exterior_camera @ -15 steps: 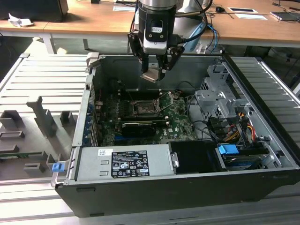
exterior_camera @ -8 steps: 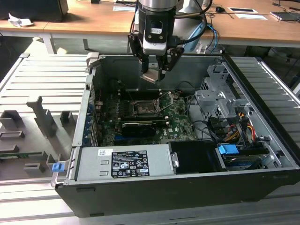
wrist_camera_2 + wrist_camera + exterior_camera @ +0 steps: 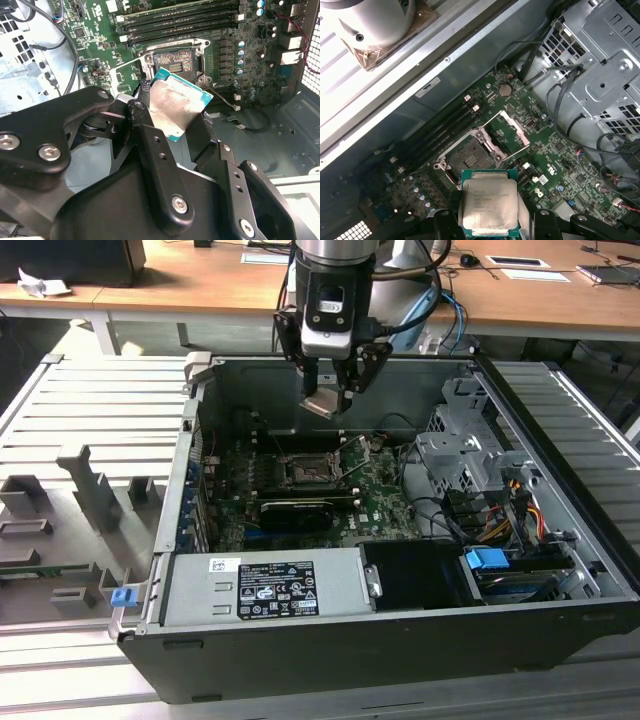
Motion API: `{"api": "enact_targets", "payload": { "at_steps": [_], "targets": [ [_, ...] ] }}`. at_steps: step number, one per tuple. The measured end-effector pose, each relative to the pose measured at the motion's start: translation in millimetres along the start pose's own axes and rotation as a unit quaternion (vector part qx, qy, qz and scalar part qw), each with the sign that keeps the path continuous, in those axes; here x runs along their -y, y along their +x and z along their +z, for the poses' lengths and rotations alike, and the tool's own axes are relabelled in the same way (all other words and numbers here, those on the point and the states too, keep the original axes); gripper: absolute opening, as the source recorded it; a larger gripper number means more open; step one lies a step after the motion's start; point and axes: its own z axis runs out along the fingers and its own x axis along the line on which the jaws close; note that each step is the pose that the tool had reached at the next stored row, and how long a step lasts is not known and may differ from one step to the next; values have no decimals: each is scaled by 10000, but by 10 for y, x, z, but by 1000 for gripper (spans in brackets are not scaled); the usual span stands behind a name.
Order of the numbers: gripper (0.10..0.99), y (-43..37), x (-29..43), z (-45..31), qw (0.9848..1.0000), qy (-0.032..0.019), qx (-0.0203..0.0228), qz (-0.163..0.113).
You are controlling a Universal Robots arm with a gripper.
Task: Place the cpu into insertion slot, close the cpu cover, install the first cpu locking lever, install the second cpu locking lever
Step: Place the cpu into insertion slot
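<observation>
- In the exterior view the insertion slot (image 3: 305, 472) is made out only as a dark square on the green circuit board (image 3: 385, 505). Its contacts and the levers beside it cannot be told apart there.
- In the second wrist view two sides of the cpu (image 3: 175, 105) are hidden behind the black fingers (image 3: 150, 135). In the first wrist view one edge of the cpu (image 3: 489, 205) is cut off by the picture's border.
- In the first wrist view the cpu cover (image 3: 516, 128) is seen swung open, just beside the bare insertion slot (image 3: 468, 159). In the exterior view the cover cannot be picked out with certainty.
- In the second wrist view the chip's teal edge and silvery face are shown against the insertion slot (image 3: 176, 61) and the long memory sockets (image 3: 180, 22).
- The gripper (image 3: 330, 400) is closed on the cpu (image 3: 322, 405). The chip is clamped by two opposite sides at the fingertips and is held tilted.
- In the exterior view the chip is held inside the open computer case (image 3: 190, 440), above the board and clear of the slot.
</observation>
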Motion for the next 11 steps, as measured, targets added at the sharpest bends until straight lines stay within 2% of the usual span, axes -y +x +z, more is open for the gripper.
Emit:
{"api": "enact_targets", "payload": {
  "at_steps": [11],
  "targets": [
    [525, 0, 1, 11, 9998, -3, 19, 204]
  ]
}}
